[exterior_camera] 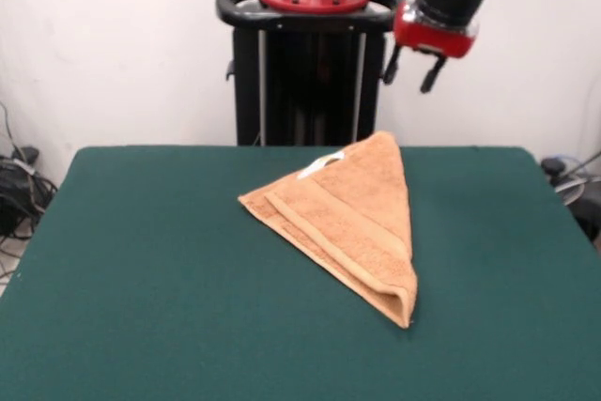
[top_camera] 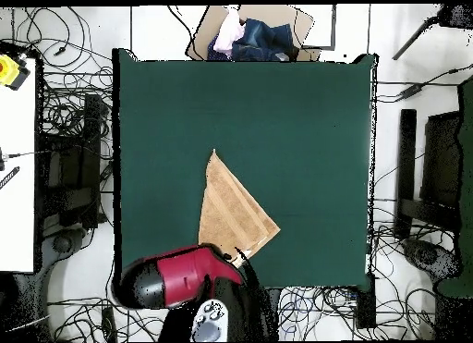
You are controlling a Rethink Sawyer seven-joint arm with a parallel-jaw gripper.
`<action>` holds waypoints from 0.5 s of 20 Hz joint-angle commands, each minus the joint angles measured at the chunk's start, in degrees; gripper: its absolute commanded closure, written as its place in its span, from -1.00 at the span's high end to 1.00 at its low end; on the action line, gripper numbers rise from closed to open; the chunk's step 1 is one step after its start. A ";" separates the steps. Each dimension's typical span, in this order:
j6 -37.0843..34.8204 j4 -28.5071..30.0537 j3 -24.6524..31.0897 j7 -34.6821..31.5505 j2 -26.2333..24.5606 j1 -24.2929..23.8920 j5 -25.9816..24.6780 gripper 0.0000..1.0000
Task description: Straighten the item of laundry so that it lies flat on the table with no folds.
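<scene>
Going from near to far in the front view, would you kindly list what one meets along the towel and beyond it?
Bare green table → the folded towel's pointed near corner → its band stripe → the small white tag by the far tip → the black pedestal. The claw hangs in the air above, apart from the towel.

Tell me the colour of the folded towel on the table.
The towel is light orange-tan, with a small white tag; the front view shows it best.
</scene>
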State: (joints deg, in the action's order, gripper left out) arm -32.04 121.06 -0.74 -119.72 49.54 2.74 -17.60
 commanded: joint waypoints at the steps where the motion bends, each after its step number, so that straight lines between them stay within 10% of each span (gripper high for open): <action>1: 12.66 -4.84 7.53 12.22 -13.97 -8.15 -13.97 1.00; 10: 19.36 -15.18 5.51 7.18 -25.79 -14.55 -30.86 1.00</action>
State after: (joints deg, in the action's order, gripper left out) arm -17.22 115.07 0.54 -119.72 34.04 -9.38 -40.42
